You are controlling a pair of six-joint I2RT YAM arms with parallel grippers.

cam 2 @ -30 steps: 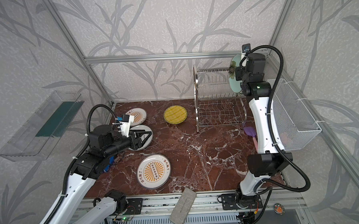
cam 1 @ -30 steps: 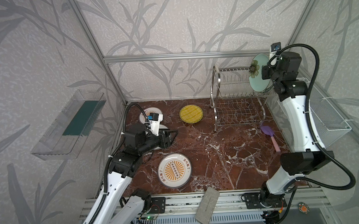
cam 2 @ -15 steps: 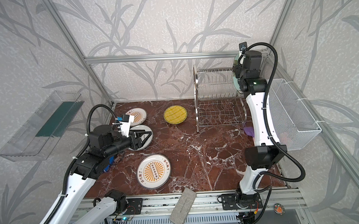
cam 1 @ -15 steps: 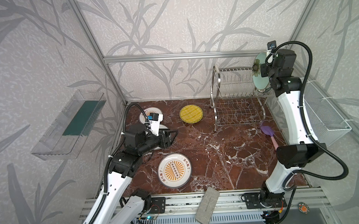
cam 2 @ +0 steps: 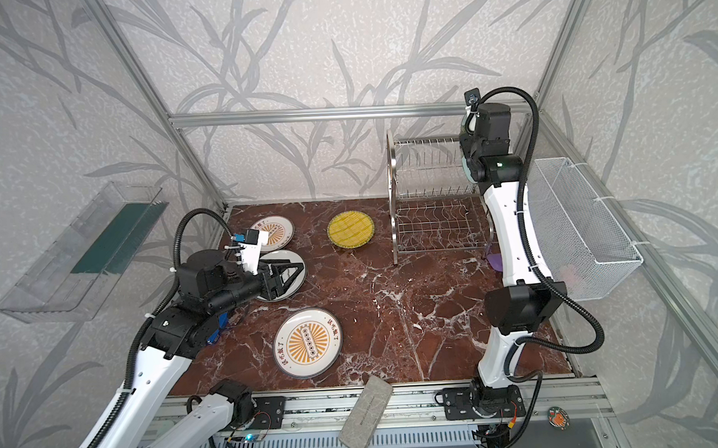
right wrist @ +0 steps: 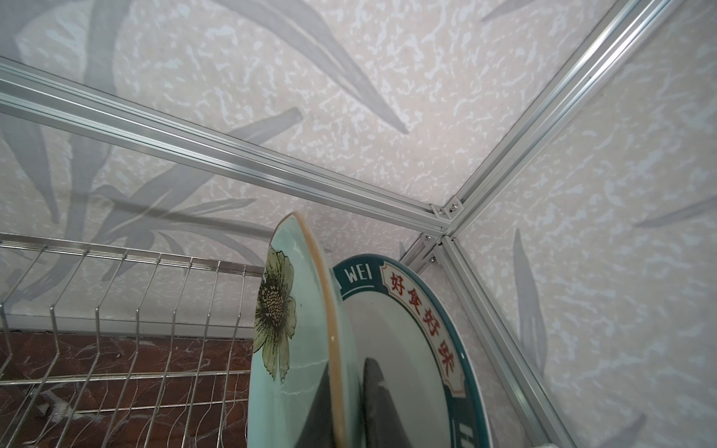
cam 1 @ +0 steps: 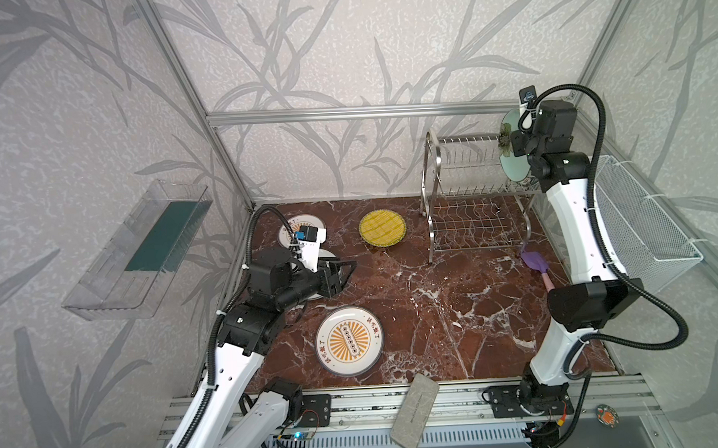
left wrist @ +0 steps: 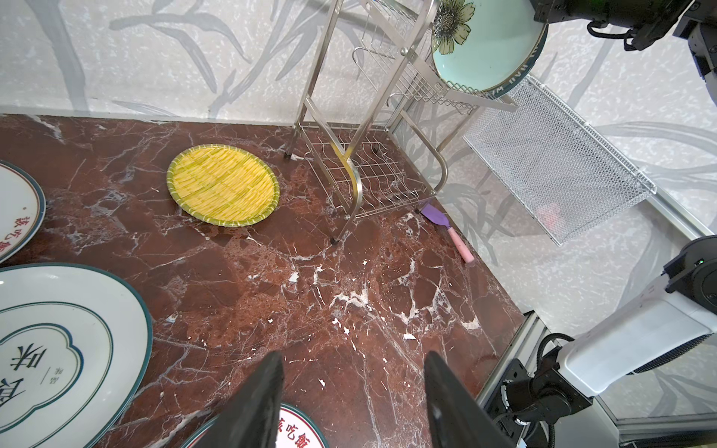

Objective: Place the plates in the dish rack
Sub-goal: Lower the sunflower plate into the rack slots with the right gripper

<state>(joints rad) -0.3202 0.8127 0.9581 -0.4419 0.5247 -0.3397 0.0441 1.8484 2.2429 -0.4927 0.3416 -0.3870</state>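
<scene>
1. Since a second ago, the right arm has swung its wrist to the left, bringing the mint plate [cam 1: 513, 162] closer to the right end of the dish rack [cam 1: 470, 195]. The left arm has not shifted.
2. Nearest, a grey pad [cam 1: 415, 412] lies tilted across the front rail.
3. Just behind it, a sunburst plate [cam 1: 350, 346] lies flat on the desk [cam 1: 457, 312].
4. The left fingers [left wrist: 260, 399] are held high, spread apart with nothing between them. They sit over the right edge of a ringed white plate [left wrist: 58, 349], which lies flat behind the sunburst plate.
5. Farther back on the left lies a second sunburst plate [cam 2: 278, 232], partly covered by the left wrist camera in both top views. A yellow plate [cam 1: 382, 228] lies flat to its right, near the rack's left legs.
6. A purple spatula [cam 1: 533, 261] lies by the rack's front right foot, beside the right arm.
7. The rack stands at the back right of the desk. The mint plate stands on edge at the right end of the top tier, its flower facing left along the rack. The right fingers [right wrist: 382, 411] are clamped on its rim, one on each face. Its lower edge seems to meet the tier's wires, but I cannot tell whether it sits in a slot.
8. Close beside it, on the wall side, a teal-rimmed white plate [right wrist: 407, 329] also stands upright.
9. A white mesh basket [cam 1: 640, 229] hangs on the right wall and a clear tray [cam 1: 114, 285] on the left wall.
</scene>
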